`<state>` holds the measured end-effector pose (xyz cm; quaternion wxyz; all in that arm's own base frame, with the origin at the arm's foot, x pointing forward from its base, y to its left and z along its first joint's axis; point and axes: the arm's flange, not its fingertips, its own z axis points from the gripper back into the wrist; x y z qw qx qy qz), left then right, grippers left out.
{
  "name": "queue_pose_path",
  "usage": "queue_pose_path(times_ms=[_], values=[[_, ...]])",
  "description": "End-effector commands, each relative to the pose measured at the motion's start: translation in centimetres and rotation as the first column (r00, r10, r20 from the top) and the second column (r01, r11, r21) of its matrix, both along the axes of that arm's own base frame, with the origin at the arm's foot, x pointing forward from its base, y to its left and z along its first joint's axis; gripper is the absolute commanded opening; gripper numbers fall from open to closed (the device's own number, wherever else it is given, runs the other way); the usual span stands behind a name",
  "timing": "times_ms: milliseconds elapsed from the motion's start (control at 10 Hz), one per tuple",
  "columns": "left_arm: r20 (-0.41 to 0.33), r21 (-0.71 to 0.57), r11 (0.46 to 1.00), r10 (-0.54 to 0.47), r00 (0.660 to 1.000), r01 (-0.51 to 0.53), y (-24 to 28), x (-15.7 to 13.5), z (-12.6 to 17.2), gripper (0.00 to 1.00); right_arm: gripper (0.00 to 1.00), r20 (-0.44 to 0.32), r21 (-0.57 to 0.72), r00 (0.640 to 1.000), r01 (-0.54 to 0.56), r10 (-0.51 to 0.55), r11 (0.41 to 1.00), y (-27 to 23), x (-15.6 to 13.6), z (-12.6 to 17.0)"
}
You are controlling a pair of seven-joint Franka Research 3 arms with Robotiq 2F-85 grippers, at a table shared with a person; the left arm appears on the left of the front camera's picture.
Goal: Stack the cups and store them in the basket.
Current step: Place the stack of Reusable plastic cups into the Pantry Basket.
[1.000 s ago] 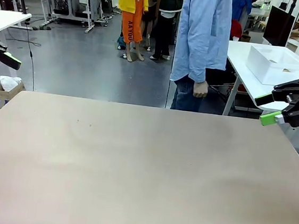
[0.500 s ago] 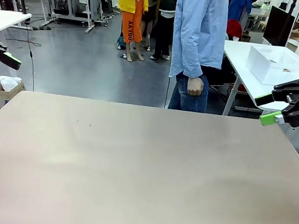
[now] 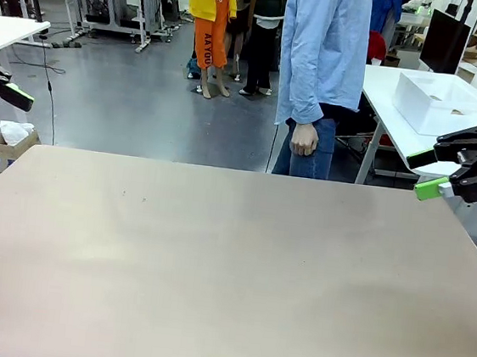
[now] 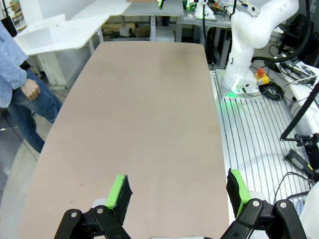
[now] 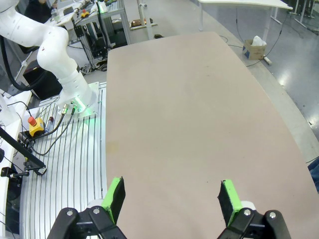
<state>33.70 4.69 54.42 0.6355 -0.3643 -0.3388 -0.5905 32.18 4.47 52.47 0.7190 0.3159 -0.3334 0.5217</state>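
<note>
Presently both grippers, left (image 4: 177,191) and right (image 5: 172,196), stand spread and unladen beside the table (image 3: 230,263); the white basket (image 3: 439,101) sits well apart, risking overreach.

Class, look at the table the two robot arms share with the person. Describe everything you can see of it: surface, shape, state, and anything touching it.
The table has a plain, matte beige-pink top with rounded corners, longer than it is deep. The surface looks smooth, with a few tiny dark specks and faint lighter patches. Nothing rests on the part in view. The left gripper and right gripper hang open above its ends without touching it. A person stands beyond the far edge, not touching it.
</note>
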Motion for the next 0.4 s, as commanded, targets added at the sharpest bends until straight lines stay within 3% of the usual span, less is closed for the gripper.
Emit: queue_pose_path(times_ms=[0, 300], values=[[0.003, -0.014, 1.0, -0.002, 1.0, 0.002, -0.04, -0.06, 0.32, 1.0, 1.0, 0.019, 0.018, 1.0, -0.013, 0.012, 1.0, -0.08, 0.27, 0.05], [0.003, -0.014, 1.0, -0.002, 1.0, 0.002, -0.04, -0.06, 0.32, 1.0, 1.0, 0.019, 0.018, 1.0, -0.013, 0.012, 1.0, -0.08, 0.27, 0.05]])
